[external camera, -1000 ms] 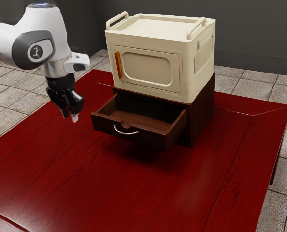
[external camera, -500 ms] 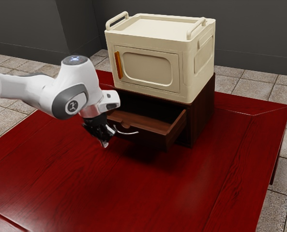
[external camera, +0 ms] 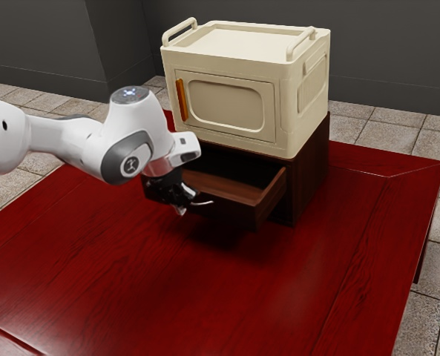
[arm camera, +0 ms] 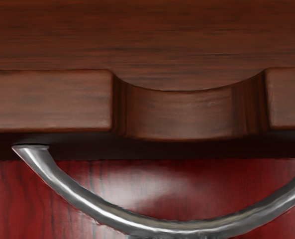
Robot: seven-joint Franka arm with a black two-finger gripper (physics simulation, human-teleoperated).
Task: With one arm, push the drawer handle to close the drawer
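Reaching arm: white (external camera: 71, 144), in from the exterior view's left, its hand low in front of the open drawer
Gripper (external camera: 179, 205): black, at the drawer handle (external camera: 205, 203), hiding part of it; whether they touch, I cannot tell
Grip: apart or together, I cannot tell
Drawer (external camera: 234, 211): dark brown wood, pulled out of its cabinet (external camera: 312, 167), its inside partly in view
Drawer handle, up close: a curved silver bar fixed to the drawer front, red tabletop showing between the bar and the wood
Notch (arm camera: 182, 114): a shallow scoop in the front's top edge, by the handle
Cream cabinet (external camera: 305, 104): on top of the dark one, door (external camera: 231, 104) shut, orange pull (external camera: 182, 101) upright
Table (external camera: 294, 297): glossy red wood, under the dark cabinet
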